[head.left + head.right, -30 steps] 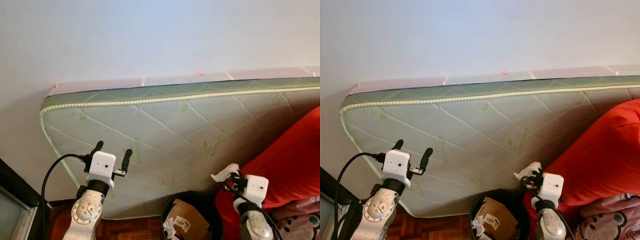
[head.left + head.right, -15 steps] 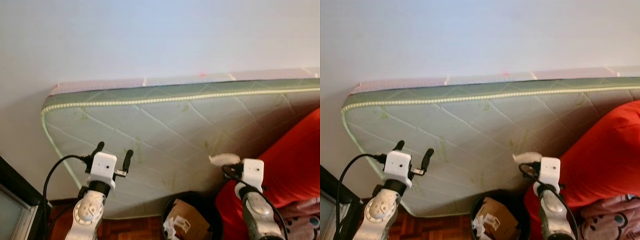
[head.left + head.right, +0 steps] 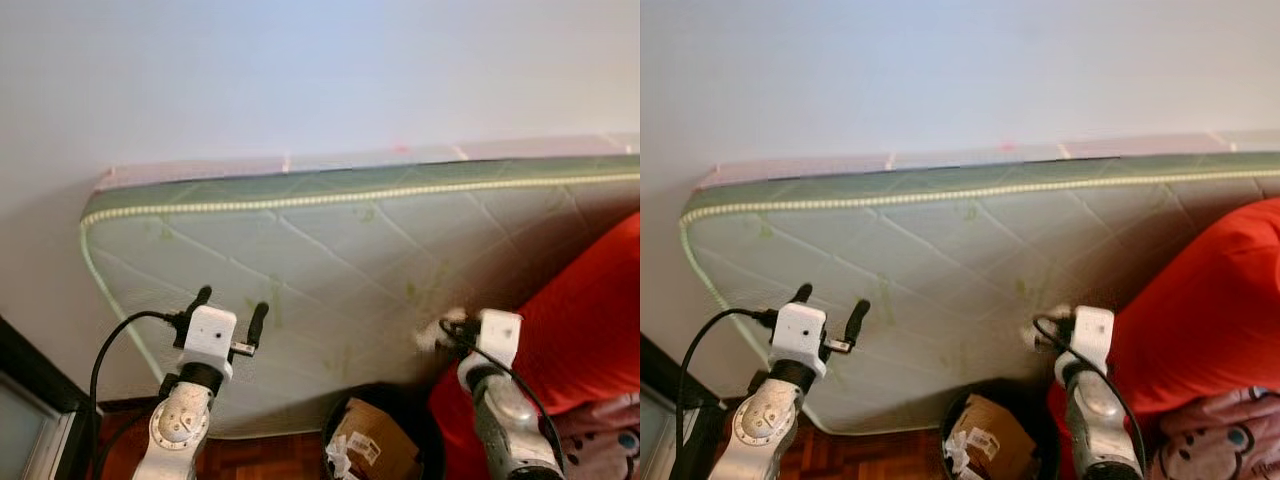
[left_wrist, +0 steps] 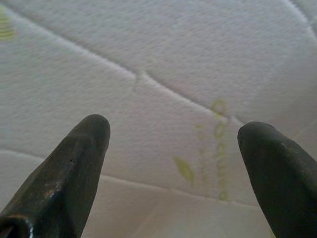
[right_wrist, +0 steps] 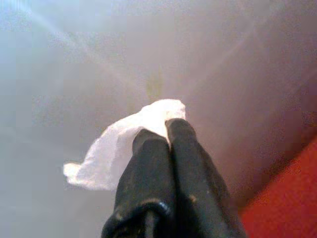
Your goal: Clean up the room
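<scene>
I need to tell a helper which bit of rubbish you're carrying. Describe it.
Find the green quilted mattress leaning on the wall. Before its lower part, above the black bin, the right gripper is shut on a crumpled white tissue, the only loose white scrap held aloft.

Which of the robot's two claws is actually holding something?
The right tool: its fingers are pinched shut on a crumpled white tissue. The left tool is spread open, pointing at the mattress.

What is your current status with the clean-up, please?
Right pincer shut on white tissue, raised above black bin. Left pincer open, empty, facing mattress. Bin holds cardboard; nothing blocking the drop.
</scene>
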Robot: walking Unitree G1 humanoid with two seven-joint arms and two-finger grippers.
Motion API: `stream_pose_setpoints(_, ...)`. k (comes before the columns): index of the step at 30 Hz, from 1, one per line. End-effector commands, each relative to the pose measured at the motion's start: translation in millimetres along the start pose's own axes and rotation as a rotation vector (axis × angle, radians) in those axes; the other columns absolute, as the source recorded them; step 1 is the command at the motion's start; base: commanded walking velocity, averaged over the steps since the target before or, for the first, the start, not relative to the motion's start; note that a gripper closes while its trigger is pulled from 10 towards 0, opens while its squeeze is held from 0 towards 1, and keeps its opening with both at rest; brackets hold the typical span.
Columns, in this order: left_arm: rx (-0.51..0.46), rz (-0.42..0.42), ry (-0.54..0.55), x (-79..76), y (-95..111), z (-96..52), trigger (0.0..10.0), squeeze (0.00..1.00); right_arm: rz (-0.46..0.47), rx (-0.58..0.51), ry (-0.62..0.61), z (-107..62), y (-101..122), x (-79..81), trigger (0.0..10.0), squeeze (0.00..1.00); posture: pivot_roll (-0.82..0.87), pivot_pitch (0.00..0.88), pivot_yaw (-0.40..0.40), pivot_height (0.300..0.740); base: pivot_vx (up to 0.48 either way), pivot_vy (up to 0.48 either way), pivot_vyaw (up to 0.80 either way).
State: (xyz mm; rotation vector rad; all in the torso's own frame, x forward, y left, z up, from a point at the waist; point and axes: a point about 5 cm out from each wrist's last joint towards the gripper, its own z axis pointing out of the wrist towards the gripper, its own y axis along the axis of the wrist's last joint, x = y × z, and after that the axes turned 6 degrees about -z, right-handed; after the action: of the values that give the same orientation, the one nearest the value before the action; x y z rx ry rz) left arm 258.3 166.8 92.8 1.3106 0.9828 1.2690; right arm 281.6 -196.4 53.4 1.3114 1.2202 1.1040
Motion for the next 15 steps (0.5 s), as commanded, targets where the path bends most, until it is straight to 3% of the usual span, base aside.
stream_pose_setpoints(1, 0.015, 0.009, -0.008, -0.5, -2.5, -0.5, 10.0, 0.00, 0.029, -0.042, -0.021, -11.4, 0.9, -3.5, 10.0, 0.00, 0.07, 0.000, -0.049, 0.726, 0.000, 0.000, 0.00)
stream_pose_setpoints(6, 0.013, 0.015, -0.017, -2.1, -2.6, -1.1, 10.0, 0.00, 0.027, -0.042, -0.023, -25.2, -0.7, -8.0, 10.0, 0.00, 0.06, 0.000, -0.047, 0.726, 0.000, 0.000, 0.00)
stream_pose_setpoints(9, 0.013, 0.017, -0.021, -1.6, -2.5, -1.1, 10.0, 0.00, 0.012, -0.078, -0.060, -31.1, 4.2, -21.6, 10.0, 0.00, 0.06, 0.000, -0.046, 0.726, 0.000, 0.000, 0.00)
stream_pose_setpoints(15, 0.014, 0.016, -0.022, -1.5, -2.9, -0.3, 10.0, 0.00, 0.012, -0.063, -0.041, -33.2, 1.9, -19.5, 10.0, 0.00, 0.05, 0.000, -0.042, 0.726, 0.000, 0.000, 0.00)
